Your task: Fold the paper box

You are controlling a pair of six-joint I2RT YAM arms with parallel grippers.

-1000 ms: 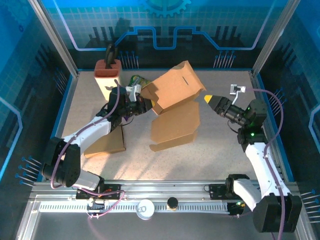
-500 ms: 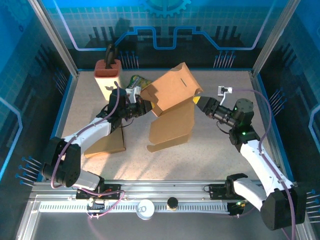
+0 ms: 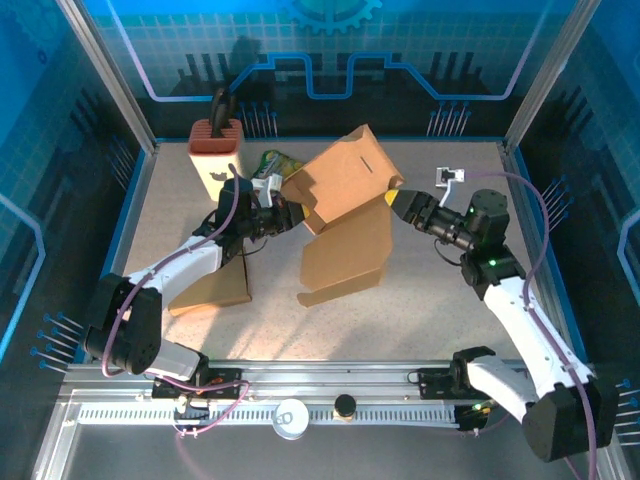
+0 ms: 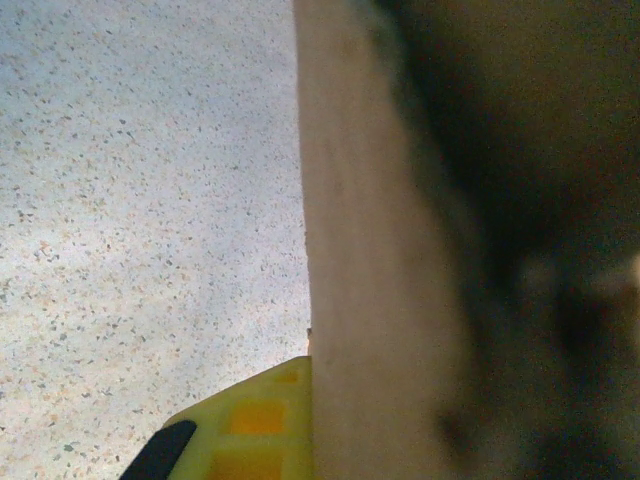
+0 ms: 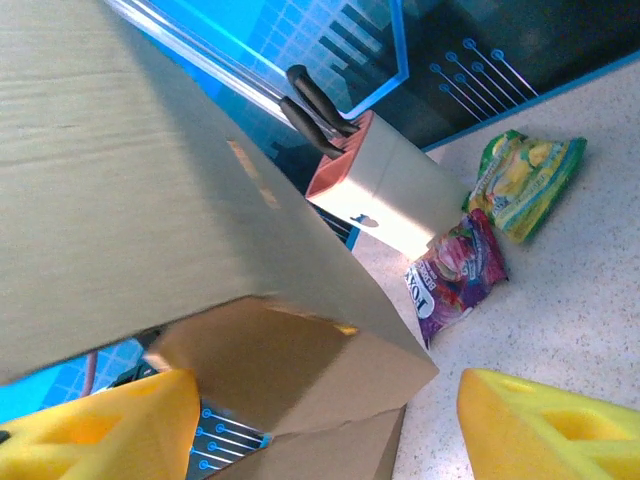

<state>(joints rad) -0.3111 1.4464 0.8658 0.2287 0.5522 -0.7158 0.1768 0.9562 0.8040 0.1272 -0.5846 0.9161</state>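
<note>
Tilted box (image 3: 345,180): left gripper (image 3: 284,212) clamped on its edge; right gripper (image 3: 392,199) fingers apart at opposite corner. Centre the corner flap between them before closing.

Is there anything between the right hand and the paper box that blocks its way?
Nothing visible stands between them. The right hand is open and at the right corner of the box. In its wrist view that corner sits in the gap between its yellow fingers.

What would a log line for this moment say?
left gripper shut on paper box | right gripper open at its right corner | box tilted, fold unfinished
</note>
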